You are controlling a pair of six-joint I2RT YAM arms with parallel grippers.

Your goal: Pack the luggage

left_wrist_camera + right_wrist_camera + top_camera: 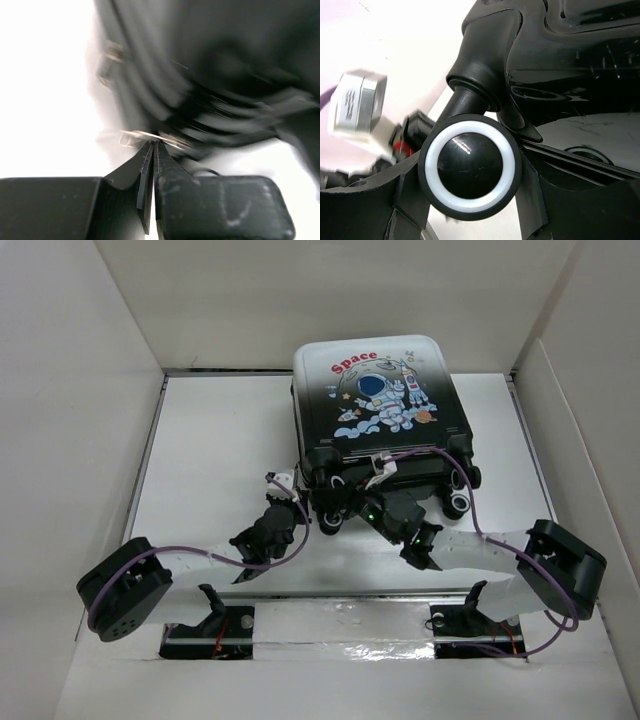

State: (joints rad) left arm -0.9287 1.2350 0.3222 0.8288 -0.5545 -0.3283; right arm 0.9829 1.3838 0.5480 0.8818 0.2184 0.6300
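The luggage [380, 405] is laid flat and closed at the middle of the desk [210, 460], print side up, its wheeled end turned toward the arm bases. The left hand [290, 488] is held at the luggage's near left corner. Its fingers [165, 170] are pressed together, their tips set against a small silvery piece [132, 137] on the luggage's dark edge. The view is too blurred for a grip on that piece to be made out. The right hand [340, 508] is placed under the luggage's near edge, and a black wheel [470, 167] with a white ring is seen between its spread fingers [365, 205]. Whether the wheel is squeezed cannot be told.
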